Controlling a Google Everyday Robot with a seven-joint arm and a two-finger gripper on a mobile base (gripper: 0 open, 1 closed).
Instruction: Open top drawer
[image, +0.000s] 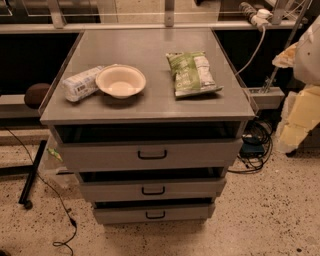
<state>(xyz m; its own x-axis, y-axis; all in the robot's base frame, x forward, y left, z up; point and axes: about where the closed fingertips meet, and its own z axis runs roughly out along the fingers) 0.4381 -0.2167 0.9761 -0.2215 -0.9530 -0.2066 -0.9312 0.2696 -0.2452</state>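
Note:
The top drawer (100, 156) is the widest grey drawer of the cabinet, right under the grey top. Its small black loop handle (152, 155) sits mid-front. The front stands a little forward of the cabinet top, with a dark gap above it; the inside is in shadow. My gripper (299, 117) shows as blurred white and pale yellow shapes at the right edge, to the right of the cabinet and well apart from the handle.
Two narrower grey drawers (153, 190) (155, 214) sit below. On the cabinet top (145, 45) lie a cream bowl (120, 81), a green snack bag (192, 73) and a white packet (82, 84). Cables (257, 145) lie on the floor at right; a black stand leg (32, 175) is at left.

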